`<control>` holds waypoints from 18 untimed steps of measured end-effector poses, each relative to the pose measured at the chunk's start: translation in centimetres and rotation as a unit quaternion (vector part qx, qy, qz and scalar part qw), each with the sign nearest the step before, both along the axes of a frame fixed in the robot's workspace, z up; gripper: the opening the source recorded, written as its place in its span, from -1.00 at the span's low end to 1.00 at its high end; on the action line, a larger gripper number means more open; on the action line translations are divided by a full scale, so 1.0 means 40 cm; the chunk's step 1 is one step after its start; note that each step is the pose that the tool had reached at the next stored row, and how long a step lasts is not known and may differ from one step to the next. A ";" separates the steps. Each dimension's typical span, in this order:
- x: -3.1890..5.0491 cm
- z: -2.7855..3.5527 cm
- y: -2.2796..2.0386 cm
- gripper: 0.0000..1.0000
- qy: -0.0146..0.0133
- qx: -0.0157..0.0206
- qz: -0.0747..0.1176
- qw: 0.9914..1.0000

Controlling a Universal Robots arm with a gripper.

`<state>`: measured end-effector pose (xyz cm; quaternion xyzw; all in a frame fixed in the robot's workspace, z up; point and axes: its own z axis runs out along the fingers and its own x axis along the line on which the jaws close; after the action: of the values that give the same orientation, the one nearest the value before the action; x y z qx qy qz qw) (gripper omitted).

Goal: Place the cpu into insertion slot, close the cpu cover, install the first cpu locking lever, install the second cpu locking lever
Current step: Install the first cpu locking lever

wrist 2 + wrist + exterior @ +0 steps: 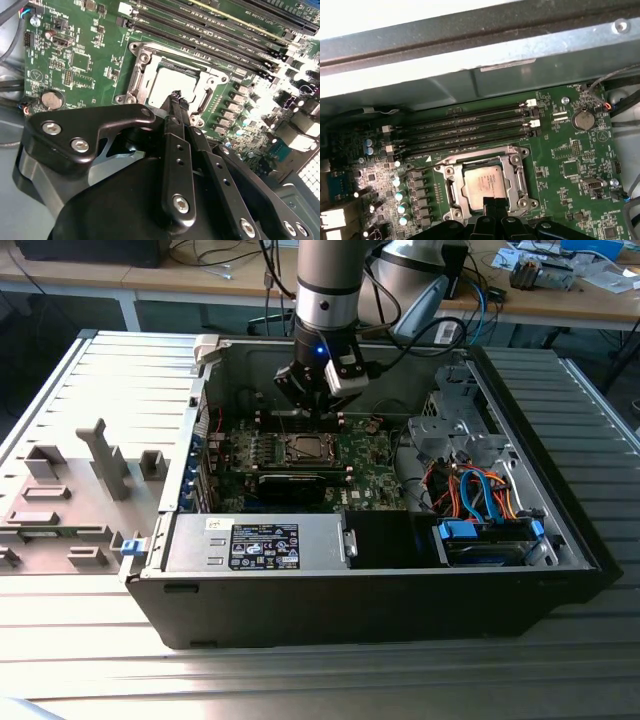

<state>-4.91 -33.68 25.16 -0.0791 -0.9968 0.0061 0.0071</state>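
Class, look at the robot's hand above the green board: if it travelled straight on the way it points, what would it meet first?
Probably the cpu, a flat silver-grey square chip lying in the metal-edged insertion slot. The hand points at the chip's near edge; depth is unclear.

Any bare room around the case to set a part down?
Ribbed table in front of the case is bare; also the strip at the exterior view's right. Crowded: the side panel with grey brackets, and the board under the gripper.

My end effector hangs inside the open computer case, just above the insertion slot on the green board.
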 end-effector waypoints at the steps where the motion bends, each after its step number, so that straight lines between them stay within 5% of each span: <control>1: 0.000 0.000 0.000 -0.79 0.000 0.001 0.002 1.000; 8: 0.000 0.000 0.000 -0.79 0.000 0.001 0.033 0.999; 18: 0.000 0.000 0.000 -0.79 0.000 0.001 0.069 0.998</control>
<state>-4.91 -33.68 25.16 -0.0101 -0.9999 0.0056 0.0068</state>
